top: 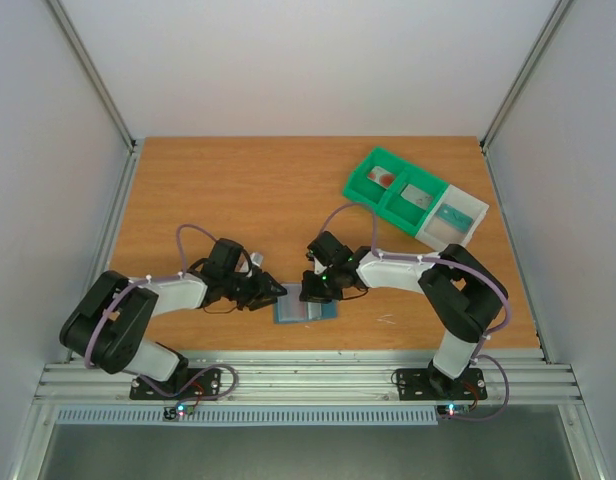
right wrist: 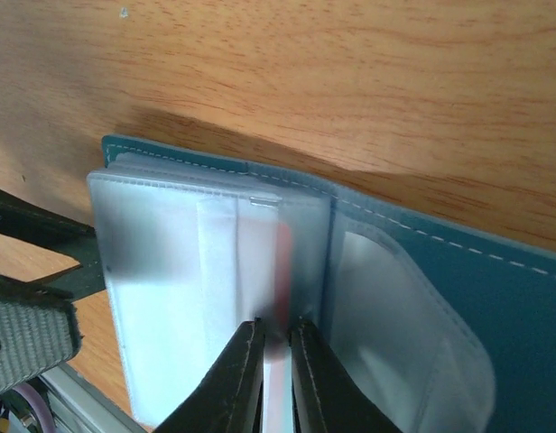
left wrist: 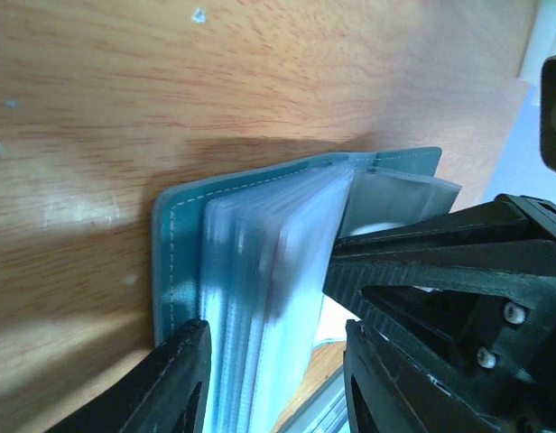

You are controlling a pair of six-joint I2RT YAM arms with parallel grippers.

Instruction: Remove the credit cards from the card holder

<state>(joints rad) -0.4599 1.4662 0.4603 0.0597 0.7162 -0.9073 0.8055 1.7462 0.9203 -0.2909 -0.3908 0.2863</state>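
A small slate-blue bifold card holder (top: 306, 311) is lying open on the wooden table (top: 238, 190), near its near edge, between the two arms. Its long axis is running left to right.

The right gripper (right wrist: 276, 338) is reaching in from the holder's right. Its jaws are clenching, almost closed, on a thin pale edge. That edge is lining up with the red strip of a reddish-pink plastic credit card (right wrist: 282, 257), which is showing through the clear plastic sleeves (right wrist: 170, 262). It is probably the card's own end, though a sleeve lip cannot be ruled out. The card is lying straight ahead of these jaws, so the right arm is the one placed to draw it back along its fingers.

The left gripper (left wrist: 273, 361) is sitting at the holder's left edge. Its jaws are standing wide apart, straddling the sleeve stack, and whether they are pressing on it cannot be told.

Most of the card is hiding inside the cloudy sleeves, and no other cards in the stack can be made out. Far right, the green and white compartment bins (top: 363, 180) are holding flat pieces too small to identify.
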